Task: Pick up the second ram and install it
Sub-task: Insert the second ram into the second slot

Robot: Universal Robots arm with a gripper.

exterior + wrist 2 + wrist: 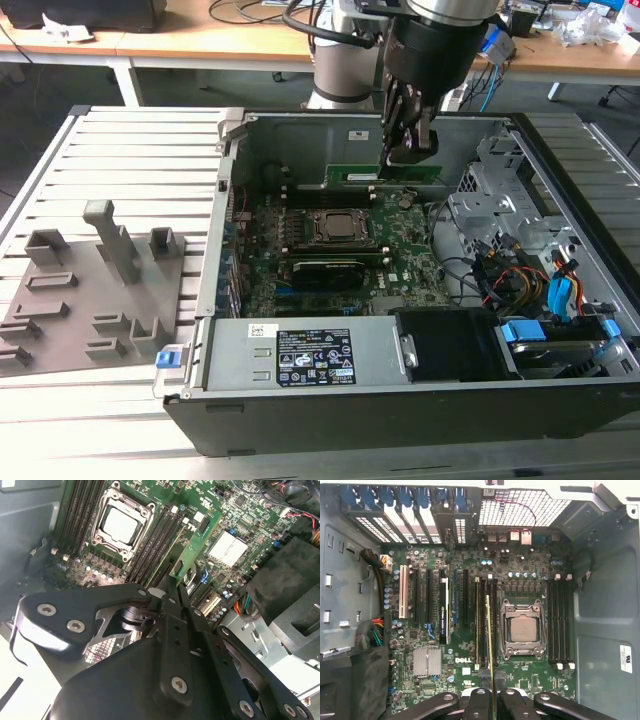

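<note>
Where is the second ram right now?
The second ram is clamped in the gripper inside the open computer case, held over the memory slots beside the CPU socket.

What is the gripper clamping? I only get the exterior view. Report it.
Observer: In the second wrist view the gripper is shut on the second ram, the narrow green stick, which reaches out from between the fingers over the motherboard.
Operator: Now tell me how it lines up.
Observer: In the first wrist view the stick shows edge-on as a thin line, parallel to the memory slots beside the CPU socket.
</note>
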